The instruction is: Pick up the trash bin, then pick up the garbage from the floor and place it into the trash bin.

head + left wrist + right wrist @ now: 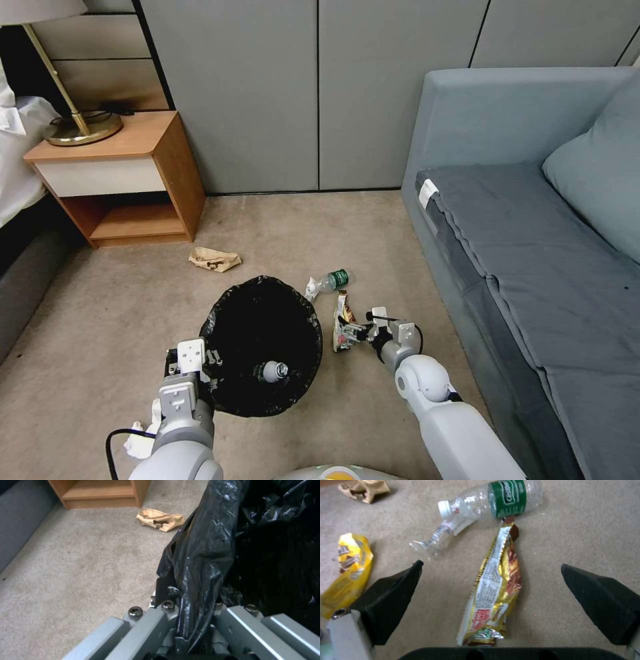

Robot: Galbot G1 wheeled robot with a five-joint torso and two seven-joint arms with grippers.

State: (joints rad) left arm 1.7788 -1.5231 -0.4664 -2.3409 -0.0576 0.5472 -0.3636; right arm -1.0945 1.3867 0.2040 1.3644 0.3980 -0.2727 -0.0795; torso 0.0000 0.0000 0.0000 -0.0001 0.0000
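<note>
Carpeted floor (120,320) between a wooden nightstand (123,177) and a grey sofa (533,220).

Left gripper (195,630) holds the trash bin (263,343) by the near-left part of its rim. In the left wrist view the fingers are clamped on the black bag liner (203,555) where it folds over the edge. The bin sits in the middle of the head view, mouth open toward the camera. A small clear bottle (272,371) with a white cap lies inside, at the bottom of the liner.

Right gripper (493,580) is low over the carpet just right of the bin, fingers (391,597) spread wide. A gold and brown foil snack wrapper (495,587) lies lengthwise between the two black pads, touching neither.

Just past the far end of the wrapper lies a clear plastic bottle with a green label (490,507), on its side, white cap toward the bin. A crumpled clear plastic wrapper lies against it on the cap side. A yellow snack wrapper (348,572) lies on the carpet beyond the pad nearer the bin.

Crumpled brown paper (215,259) lies farther off, between the bin and the nightstand, apart from the other litter. White tissue (140,437) lies on the carpet beside the left arm, near a black cable (123,437).

A brass lamp base (83,128) stands on the nightstand.
</note>
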